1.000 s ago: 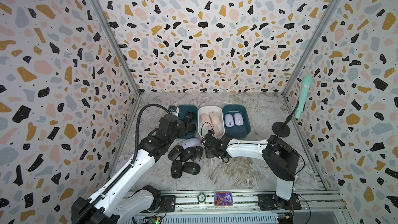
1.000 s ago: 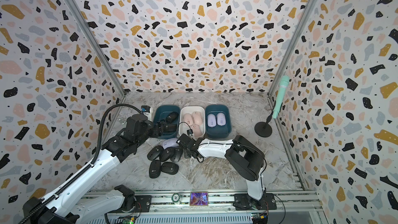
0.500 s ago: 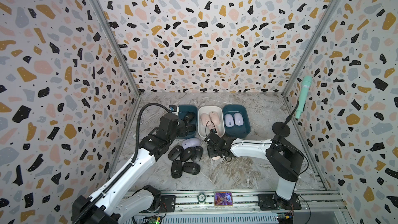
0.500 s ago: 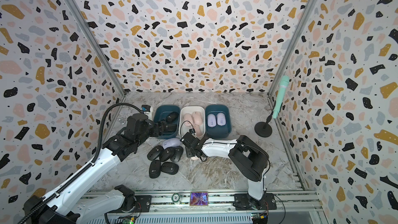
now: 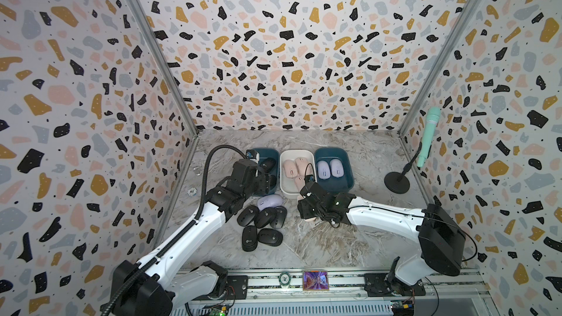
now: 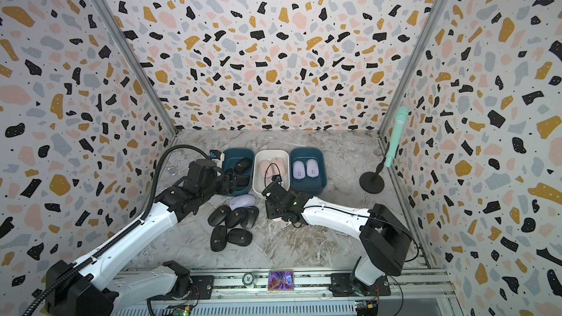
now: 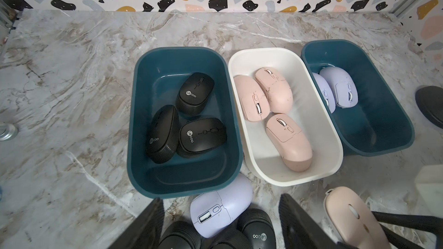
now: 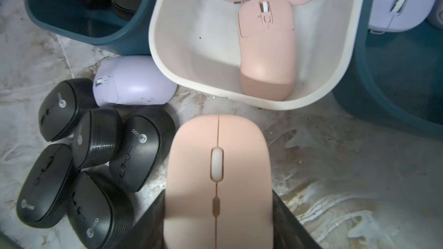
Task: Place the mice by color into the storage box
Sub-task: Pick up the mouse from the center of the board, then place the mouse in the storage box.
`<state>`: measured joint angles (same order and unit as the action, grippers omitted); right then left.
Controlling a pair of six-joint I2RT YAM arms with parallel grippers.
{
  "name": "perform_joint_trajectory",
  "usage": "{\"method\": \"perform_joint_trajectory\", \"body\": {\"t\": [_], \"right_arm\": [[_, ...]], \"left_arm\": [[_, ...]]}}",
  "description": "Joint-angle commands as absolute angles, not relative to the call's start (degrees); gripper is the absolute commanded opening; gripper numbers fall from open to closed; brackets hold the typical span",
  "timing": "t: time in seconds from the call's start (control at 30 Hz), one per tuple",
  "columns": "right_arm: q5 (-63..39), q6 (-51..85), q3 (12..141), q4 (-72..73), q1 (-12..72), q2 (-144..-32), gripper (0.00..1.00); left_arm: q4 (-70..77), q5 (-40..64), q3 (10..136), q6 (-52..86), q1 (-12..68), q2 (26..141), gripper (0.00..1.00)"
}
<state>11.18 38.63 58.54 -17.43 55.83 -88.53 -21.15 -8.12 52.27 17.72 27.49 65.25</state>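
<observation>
Nearest on the marbled worktop (image 5: 319, 247), five black mice (image 5: 264, 217) lay bunched together, with a loose lavender mouse (image 5: 270, 201) touching their far side. Just right of them, the right claw (image 5: 307, 213) was clamped on a pink mouse (image 8: 218, 176), its fingers against both flanks, just short of the white bin (image 7: 294, 179). The left claw (image 7: 221, 202) hung with its jaws wide and empty over the loose lavender mouse and the near rim of the left teal bin (image 7: 187, 171). That bin held three black mice (image 7: 202, 134), the white bin three pink mice (image 7: 250, 99), and the right teal bin (image 7: 374, 140) two lavender mice (image 7: 340, 87). At the far right stood a mint microphone (image 5: 428, 135) on its stand.
</observation>
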Motion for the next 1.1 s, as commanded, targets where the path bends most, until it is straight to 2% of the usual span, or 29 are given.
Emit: {"method": "perform_joint_trajectory", "body": {"t": [0.0, 0.47, 1.07], "right_arm": [[11.2, 36.6, 60.6, -18.8, 53.9, -86.8, 0.58], [6.3, 26.3, 71.0, -9.0, 43.7, -93.3, 0.59], [-0.6, 25.8, 85.1, -6.1, 42.8, -113.0, 0.59]], "left_arm": [[-21.1, -6.9, 52.3, 16.3, 27.7, 65.7, 0.75], [-18.6, -6.8, 51.1, 19.5, 27.8, 66.4, 0.74], [-21.0, -9.6, 52.1, 18.8, 27.8, 65.2, 0.75]]}}
